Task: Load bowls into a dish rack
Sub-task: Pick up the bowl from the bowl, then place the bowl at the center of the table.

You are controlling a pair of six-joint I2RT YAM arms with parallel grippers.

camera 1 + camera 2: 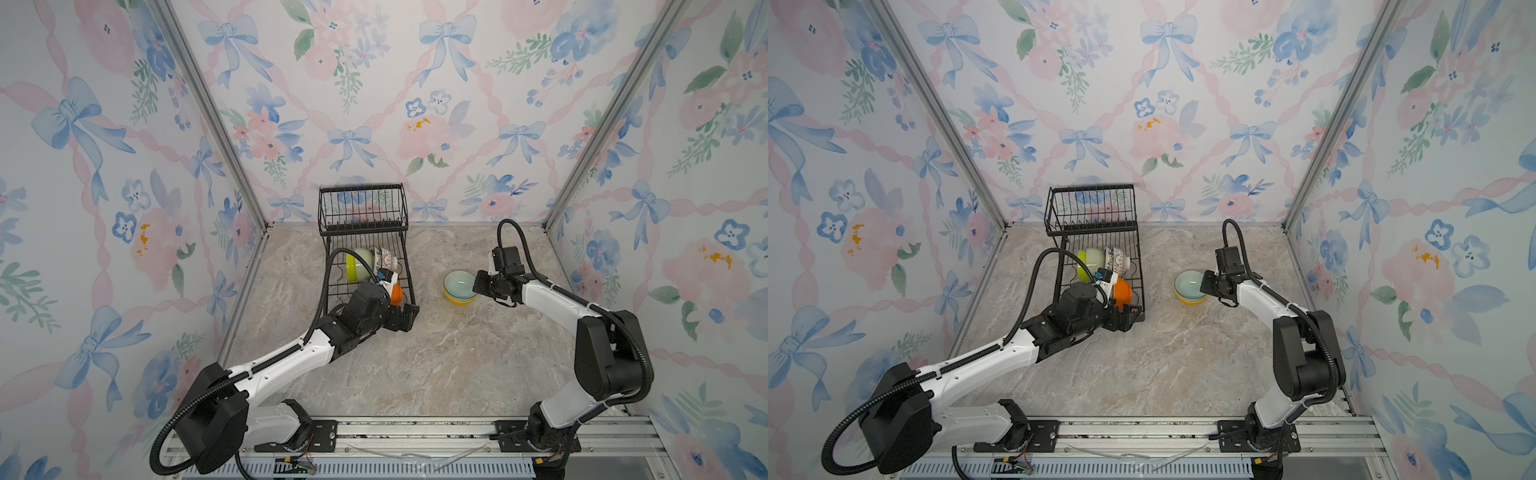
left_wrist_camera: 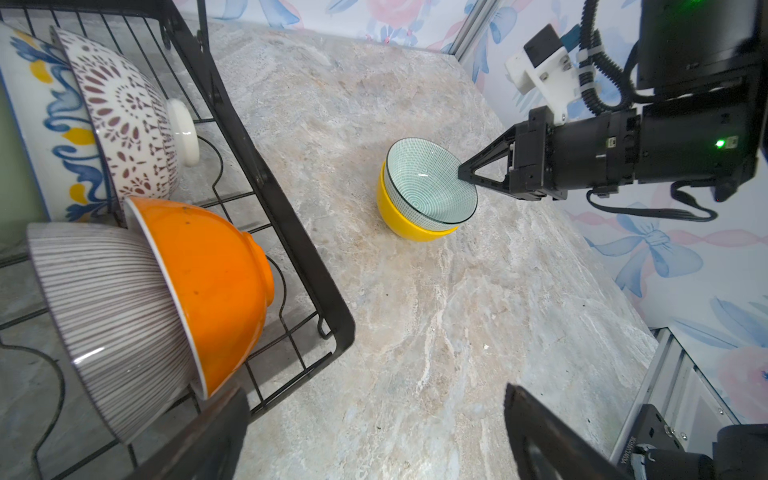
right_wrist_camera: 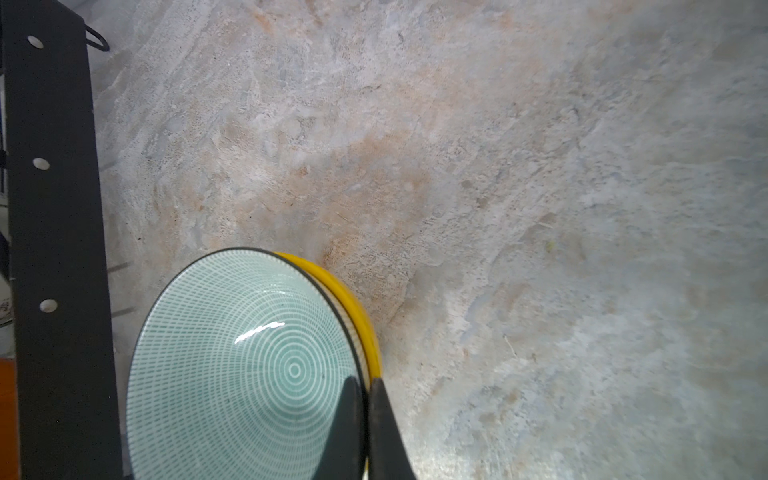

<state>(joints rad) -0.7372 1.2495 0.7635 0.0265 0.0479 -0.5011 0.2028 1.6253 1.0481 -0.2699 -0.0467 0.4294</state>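
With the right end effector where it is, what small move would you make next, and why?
Probably a short straight lift: the right end effector is shut on the rim of the teal bowl, which sits nested in the yellow bowl on the table, outside the dish rack.

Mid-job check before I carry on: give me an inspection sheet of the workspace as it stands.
Surface: marble-look tabletop, nothing spilled.
Job's things: dish rack at the back. On edge in its lower tray: lime bowl, pale green bowl, blue-and-yellow bowl, brown-patterned bowl, orange bowl, striped bowl. Teal bowl sits nested in yellow bowl on the tabletop beside the rack.
Clutter: nothing seen.
Grippers: right gripper shut on the teal bowl's rim; left gripper open, empty, by the rack's near end.
Cables: left hose arcs over the rack's tray; right hose loops free.
Surroundings: floral walls, metal rail in front.
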